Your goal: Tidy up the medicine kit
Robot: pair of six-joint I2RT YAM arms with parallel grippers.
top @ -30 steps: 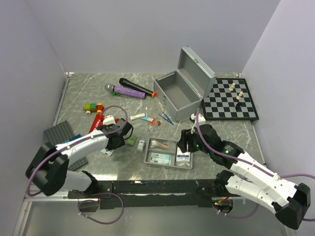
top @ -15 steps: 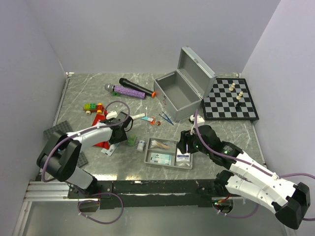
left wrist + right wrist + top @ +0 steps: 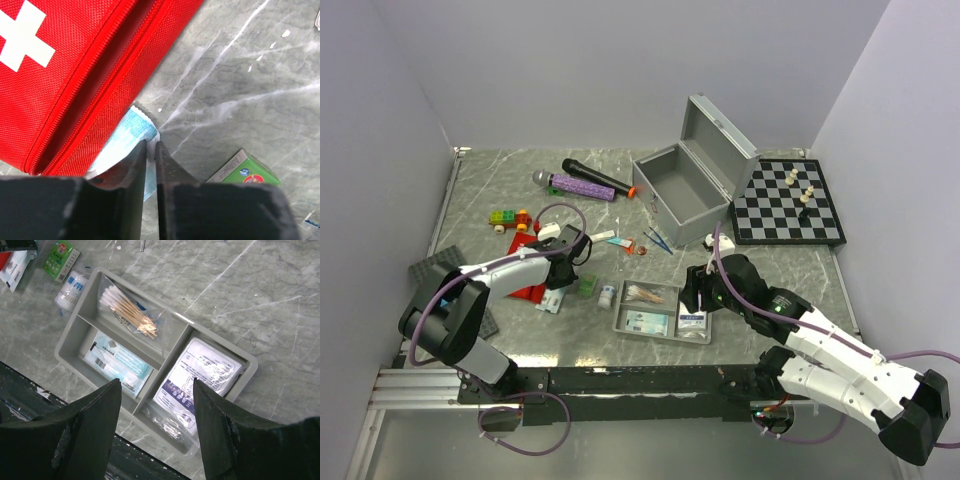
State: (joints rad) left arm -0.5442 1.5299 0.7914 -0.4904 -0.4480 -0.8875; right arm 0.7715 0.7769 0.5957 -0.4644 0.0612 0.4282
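Observation:
The silver-grey case (image 3: pixel 685 185) stands open at the back. Its grey divided tray (image 3: pixel 620 322) lies near the front and holds cotton swabs (image 3: pixel 127 310), a blue packet (image 3: pixel 117 362) and a white packet (image 3: pixel 200 377). My right gripper (image 3: pixel 156 382) hangs open over the tray (image 3: pixel 75 332), touching nothing. At the left, my left gripper (image 3: pixel 150 146) is shut on the edge of a thin blue-white packet (image 3: pixel 127 137) that sticks out from under the red white-cross pouch (image 3: pixel 65 75). A green box (image 3: pixel 245 172) lies just right of it.
A white roll (image 3: pixel 608 295) sits between the green box (image 3: pixel 587 287) and the tray. The chessboard (image 3: pixel 788 205) is at the right. Two microphones (image 3: pixel 582 185) and toy blocks (image 3: pixel 505 217) lie at the back left, and a studded plate (image 3: pixel 435 272) at the far left.
My left gripper has come down and moved slightly back and right, beside the red pouch, and its jaws have closed on the packet. The right arm has not moved.

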